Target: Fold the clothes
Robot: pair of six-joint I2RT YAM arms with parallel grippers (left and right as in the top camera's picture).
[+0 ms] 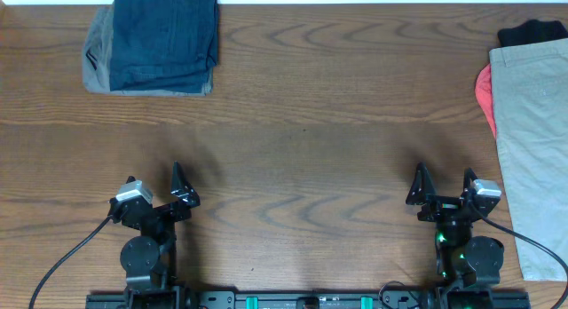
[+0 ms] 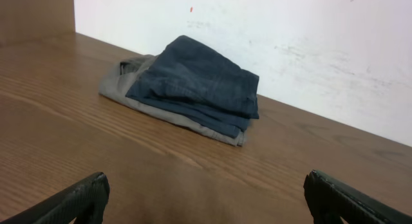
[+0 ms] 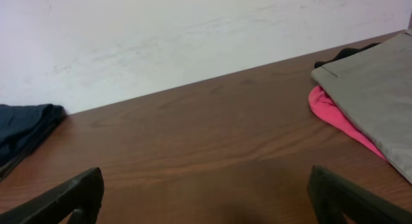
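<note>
The clothes, a pair of light khaki trousers, lie flat along the table's right edge and run from the far side toward the near side. In the right wrist view the trousers show at the right with the far end in view. My right gripper is open over bare wood near the front edge, left of the trousers and apart from them. Near the front left, my left gripper is also open, with nothing between its fingers.
Folded dark blue jeans rest on a grey garment at the far left. A coral-red garment and a black one poke out from under the trousers. A white wall backs the wooden table.
</note>
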